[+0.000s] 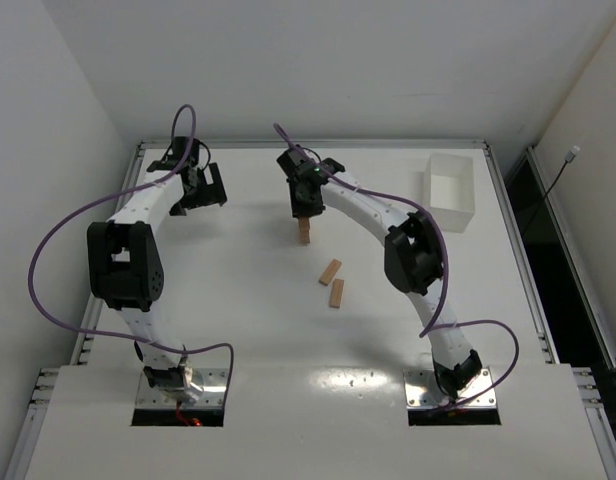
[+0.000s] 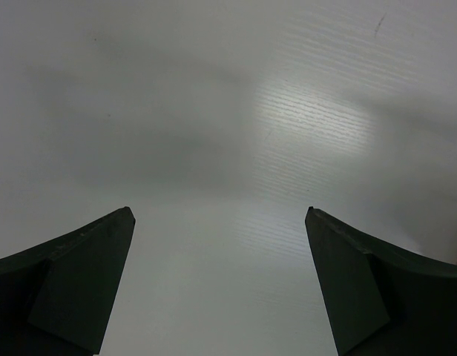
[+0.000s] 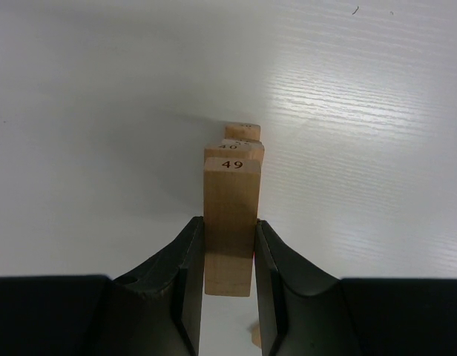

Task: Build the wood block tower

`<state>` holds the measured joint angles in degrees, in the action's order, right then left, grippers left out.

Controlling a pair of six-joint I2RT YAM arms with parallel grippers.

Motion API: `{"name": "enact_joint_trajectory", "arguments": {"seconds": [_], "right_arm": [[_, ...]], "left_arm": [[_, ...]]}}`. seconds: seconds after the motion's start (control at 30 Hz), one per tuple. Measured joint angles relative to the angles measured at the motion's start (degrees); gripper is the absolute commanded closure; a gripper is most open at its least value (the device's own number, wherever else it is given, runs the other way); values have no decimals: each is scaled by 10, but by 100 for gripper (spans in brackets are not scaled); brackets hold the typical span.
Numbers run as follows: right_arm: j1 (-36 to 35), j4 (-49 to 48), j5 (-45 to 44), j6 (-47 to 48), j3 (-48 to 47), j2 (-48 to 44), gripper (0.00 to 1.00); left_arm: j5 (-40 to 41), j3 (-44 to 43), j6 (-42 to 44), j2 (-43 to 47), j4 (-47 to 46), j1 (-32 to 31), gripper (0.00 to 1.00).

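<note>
My right gripper (image 1: 304, 205) (image 3: 228, 221) is shut on a tan wood block (image 3: 231, 193) marked 49, held by its long sides. Right under it stands the tower (image 1: 304, 235) (image 3: 242, 145), a short stack of like blocks whose ends peek out past the held one. Whether the held block touches the stack, I cannot tell. Two loose wood blocks (image 1: 330, 271) (image 1: 336, 292) lie flat on the table in front of the tower. At the far left my left gripper (image 1: 206, 190) (image 2: 219, 211) stands open over bare white table, nothing between its fingers.
A white rectangular tray (image 1: 450, 188) stands at the back right. The table's raised rim (image 1: 308, 144) runs along the far edge, and walls close in on both sides.
</note>
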<state>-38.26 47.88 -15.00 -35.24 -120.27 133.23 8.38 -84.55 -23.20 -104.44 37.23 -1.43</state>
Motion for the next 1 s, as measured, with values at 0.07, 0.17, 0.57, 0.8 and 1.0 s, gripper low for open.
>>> {"name": "enact_joint_trajectory", "arguments": {"seconds": [0.07,0.17,0.57,0.8,1.0], "right_arm": [[0,-3,0,1,0,0,67],[0,-8,2,5,0,0,49],[2,-16,7,10,-8,12,36],[2,-19,7,10,-16,31,38],[5,-20,6,10,-17,36,40]], "left_arm": [[0,-2,0,-2,-1,0,0],[0,-2,0,-6,0,0,0],[0,-2,0,-7,0,0,0],[0,-3,0,-7,0,0,0],[0,-3,0,-8,0,0,0]]}}
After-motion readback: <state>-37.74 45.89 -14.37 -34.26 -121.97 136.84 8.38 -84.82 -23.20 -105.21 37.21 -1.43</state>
